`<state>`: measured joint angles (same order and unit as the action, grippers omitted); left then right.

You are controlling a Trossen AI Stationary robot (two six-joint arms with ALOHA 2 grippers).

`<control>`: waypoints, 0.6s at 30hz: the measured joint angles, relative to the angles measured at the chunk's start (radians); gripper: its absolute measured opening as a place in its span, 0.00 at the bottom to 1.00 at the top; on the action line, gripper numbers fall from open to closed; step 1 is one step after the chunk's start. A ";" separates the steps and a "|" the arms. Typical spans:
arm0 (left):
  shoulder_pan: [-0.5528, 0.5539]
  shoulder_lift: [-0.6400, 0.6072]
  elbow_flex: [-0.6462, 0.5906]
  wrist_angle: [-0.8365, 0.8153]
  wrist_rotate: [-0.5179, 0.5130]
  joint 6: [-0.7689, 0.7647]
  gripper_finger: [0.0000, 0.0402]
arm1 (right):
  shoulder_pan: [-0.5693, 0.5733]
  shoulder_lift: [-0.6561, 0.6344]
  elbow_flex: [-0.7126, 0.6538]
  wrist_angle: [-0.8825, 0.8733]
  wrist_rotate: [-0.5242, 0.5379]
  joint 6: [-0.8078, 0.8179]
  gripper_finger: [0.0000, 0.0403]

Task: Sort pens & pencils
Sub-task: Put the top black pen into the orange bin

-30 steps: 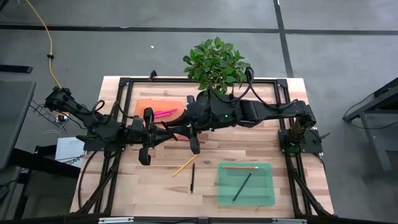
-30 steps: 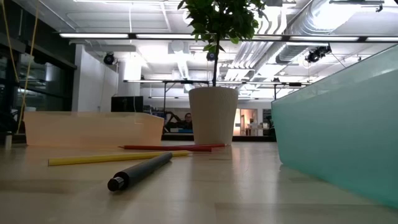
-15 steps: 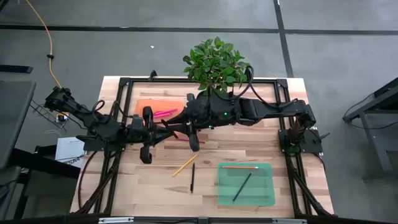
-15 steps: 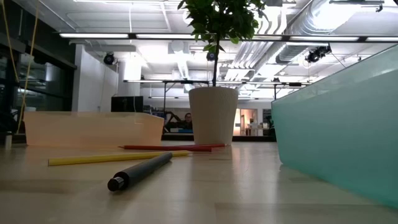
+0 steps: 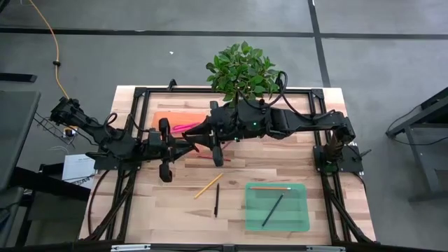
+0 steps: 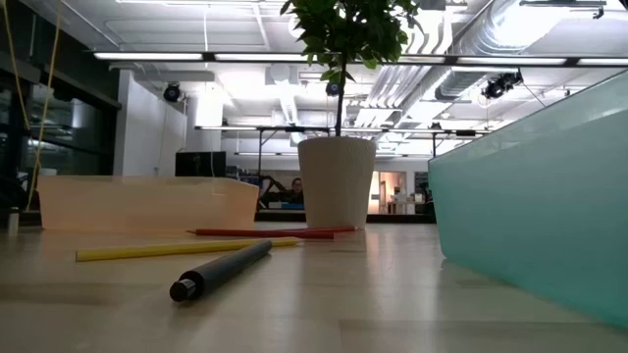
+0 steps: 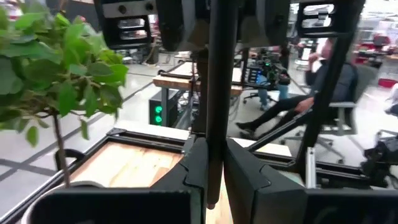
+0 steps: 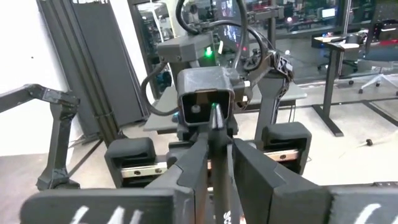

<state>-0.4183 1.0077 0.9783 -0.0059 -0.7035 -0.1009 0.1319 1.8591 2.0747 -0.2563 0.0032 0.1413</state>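
Both arms shifted toward orange tray (image 5: 168, 119); wood table (image 5: 315, 164), lab bkgd.

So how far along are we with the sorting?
Done: pink pens lie in the orange tray; a tan pencil and a dark one lie in the green tray. In hand: the left gripper and right gripper both grip one dark stick. Left: yellow pencil, red pencil and dark pen, lying loose.
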 joint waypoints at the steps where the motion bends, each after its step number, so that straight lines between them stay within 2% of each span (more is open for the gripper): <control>1: 0.000 -0.003 0.000 -0.007 -0.011 0.000 0.06 | -0.002 0.000 0.000 0.000 -0.002 0.000 0.17; 12: 0.000 -0.107 0.000 -0.149 -0.130 0.000 0.05 | -0.013 0.000 0.000 0.007 -0.009 -0.003 0.17; 18: 0.019 -0.176 0.000 -0.347 -0.202 -0.053 0.06 | -0.021 0.000 0.000 0.002 -0.036 -0.002 0.17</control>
<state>-0.3996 0.8317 0.9787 -0.3526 -0.9053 -0.1540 0.1104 1.8591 2.0747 -0.2541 -0.0326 0.1392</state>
